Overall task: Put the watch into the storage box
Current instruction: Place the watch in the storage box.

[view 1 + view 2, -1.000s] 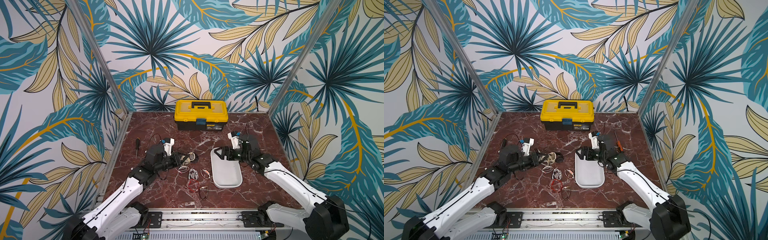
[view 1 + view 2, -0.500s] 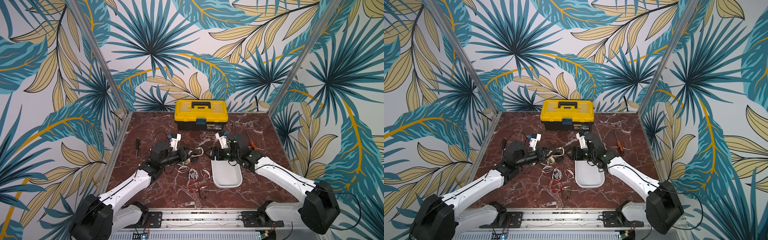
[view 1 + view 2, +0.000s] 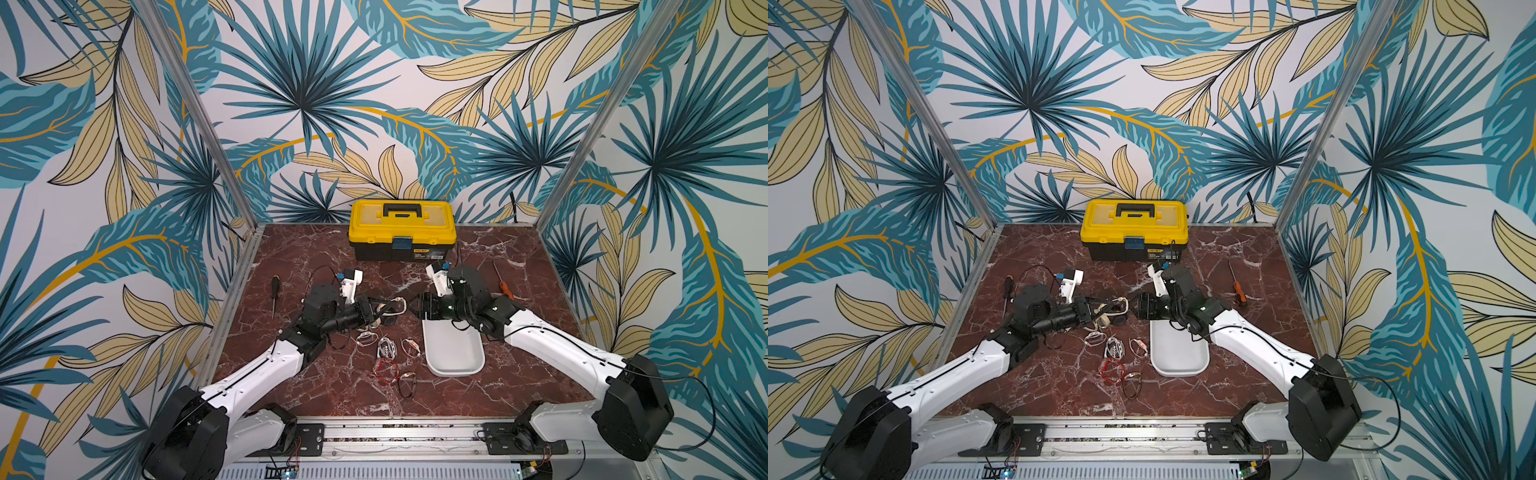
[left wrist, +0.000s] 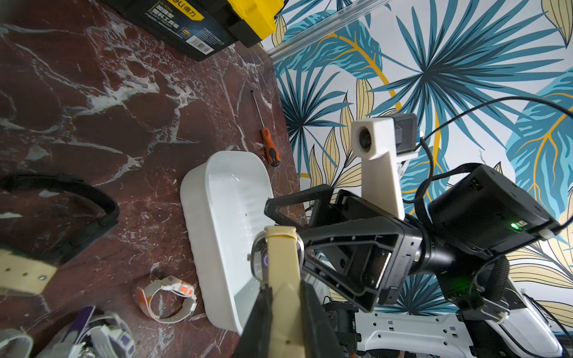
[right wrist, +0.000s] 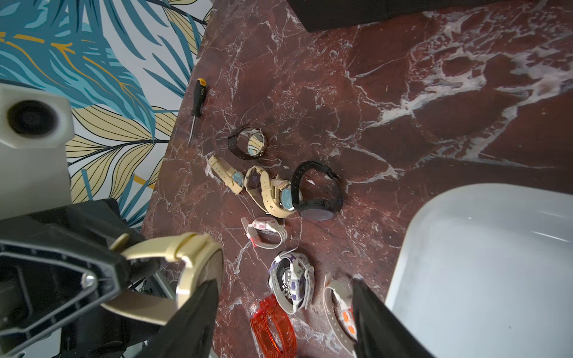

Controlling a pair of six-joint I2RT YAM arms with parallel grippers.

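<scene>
My left gripper (image 3: 384,309) is shut on the strap of a beige watch (image 3: 398,302), holding it off the table just left of the storage box's far end. In the left wrist view the strap (image 4: 280,257) runs up between my fingers to the round case. My right gripper (image 3: 415,307) points left at the watch with its jaws open. In the right wrist view the watch (image 5: 192,254) lies against the outside of one finger (image 5: 198,310), and nothing sits between the jaws (image 5: 283,283). The storage box (image 3: 455,372), a white shallow tray, is empty.
Several other watches (image 3: 386,349) and a red band (image 3: 384,370) lie left of the tray. A yellow-lidded toolbox (image 3: 401,228) stands at the back. A black screwdriver (image 3: 274,291) lies at the left and an orange one (image 3: 503,282) at the right.
My left gripper carried the beige watch up and to the right. My right gripper swung left from over the tray to meet it, and its jaws narrowed somewhat.
</scene>
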